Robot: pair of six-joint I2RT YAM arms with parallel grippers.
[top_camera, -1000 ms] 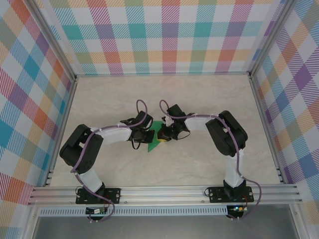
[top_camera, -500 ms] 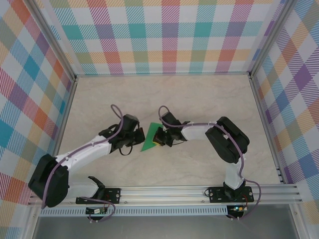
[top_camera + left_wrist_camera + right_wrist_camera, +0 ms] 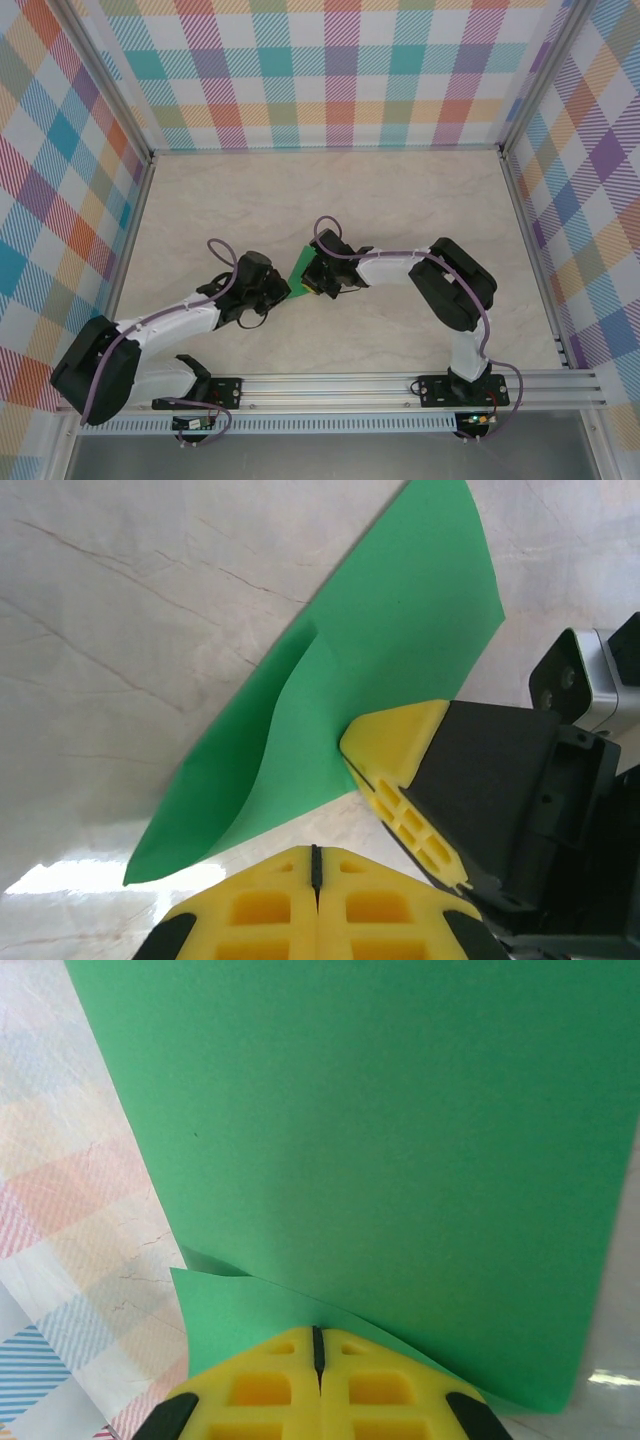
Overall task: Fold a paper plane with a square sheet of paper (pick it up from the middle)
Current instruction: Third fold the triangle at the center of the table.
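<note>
The green sheet of paper (image 3: 299, 264) is folded over into two layers, with a curved loose flap (image 3: 262, 770). In the right wrist view the sheet (image 3: 380, 1130) stands up in front of the camera. My right gripper (image 3: 317, 1332) is shut on its near edge. From the left wrist camera, one yellow finger (image 3: 395, 770) of the right gripper presses at the paper's edge. My left gripper (image 3: 316, 852) is shut with nothing in it, just short of the paper. From above, the left gripper (image 3: 278, 290) and right gripper (image 3: 314, 277) face each other at mid-table.
The pale marble tabletop (image 3: 330, 200) is walled by checked panels (image 3: 330, 70) on three sides. An aluminium rail (image 3: 330, 385) runs along the near edge by the arm bases. Open table lies behind and to both sides of the grippers.
The left arm has swung out and its gripper has backed off the paper toward the near left. The right gripper has carried the paper a little to the left.
</note>
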